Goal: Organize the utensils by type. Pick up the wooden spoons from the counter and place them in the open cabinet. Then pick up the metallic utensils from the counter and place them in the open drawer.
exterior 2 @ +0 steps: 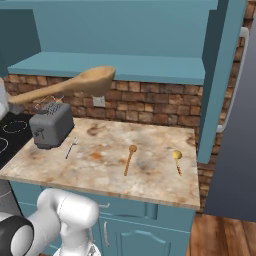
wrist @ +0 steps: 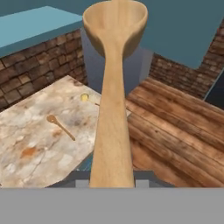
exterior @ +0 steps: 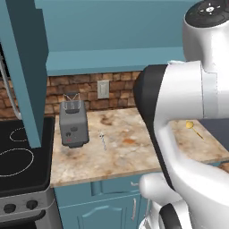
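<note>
Gripper: closed on the large wooden spoon (wrist: 113, 87), held aloft by its handle.
Small wooden spoon (exterior 2: 129, 159): laid on the counter (exterior 2: 150, 175), beside the yellow-ended utensil (exterior 2: 177, 160).

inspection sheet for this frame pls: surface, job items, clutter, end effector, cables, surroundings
Surface: marbled counter, brown stains.
Job's things: large wooden spoon held in the air in front of the open cabinet shelf; small wooden spoon, yellow-ended utensil and thin silver utensil lie on the counter.
Clutter: grey toaster at the counter's stove end.
End effector: end effector shut on the large wooden spoon's handle.
Cables: nothing seen.
Surroundings: brick backsplash, wall outlet, black stove, wood floor.
</note>
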You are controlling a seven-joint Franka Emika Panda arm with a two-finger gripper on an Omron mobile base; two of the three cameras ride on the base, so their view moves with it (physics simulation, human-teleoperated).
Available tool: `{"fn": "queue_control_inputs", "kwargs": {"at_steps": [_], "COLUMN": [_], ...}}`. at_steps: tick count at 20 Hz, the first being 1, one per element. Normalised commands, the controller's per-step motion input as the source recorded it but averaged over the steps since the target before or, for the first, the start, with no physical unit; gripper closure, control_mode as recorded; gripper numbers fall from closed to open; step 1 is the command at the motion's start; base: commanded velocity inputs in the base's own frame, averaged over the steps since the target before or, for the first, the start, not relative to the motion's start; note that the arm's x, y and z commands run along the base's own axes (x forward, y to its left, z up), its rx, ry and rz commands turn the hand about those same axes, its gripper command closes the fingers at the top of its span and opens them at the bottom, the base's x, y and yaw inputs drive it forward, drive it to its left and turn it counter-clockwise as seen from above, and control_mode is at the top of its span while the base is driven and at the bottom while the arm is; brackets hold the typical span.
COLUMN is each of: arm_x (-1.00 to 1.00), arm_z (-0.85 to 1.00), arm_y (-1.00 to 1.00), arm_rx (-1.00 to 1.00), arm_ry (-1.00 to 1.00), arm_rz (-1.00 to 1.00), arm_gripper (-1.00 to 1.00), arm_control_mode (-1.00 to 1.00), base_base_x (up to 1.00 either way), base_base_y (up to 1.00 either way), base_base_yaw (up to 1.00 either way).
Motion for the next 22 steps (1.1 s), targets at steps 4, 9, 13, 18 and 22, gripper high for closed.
{"fn": "queue_control_inputs", "kwargs": {"at_steps": [4,9,13,18,22], "arm_x": [0.49,0.33,0.26,0.52,0.83], "arm_z": [-0.08,-0.01,0.0,0.0,0.0], "arm_y": [-0.17,-0.28,-0.3,-0.29,-0.25], "arm_rx": [-0.05,0.0,0.0,0.0,0.0], "arm_ry": [-0.01,-0.18,-0.18,0.06,0.09], "arm_rz": [0.02,0.05,0.07,0.18,0.23], "arm_gripper": [1.0,1.0,1.0,1.0,1.0], "arm_control_mode": [-1.0,-1.0,-1.0,-1.0,-1.0], "base_base_x": [0.0,0.0,0.0,0.0,0.0], "base_base_y": [0.0,0.0,0.0,0.0,0.0], "base_base_yaw": [0.0,0.0,0.0,0.0,0.0]}}
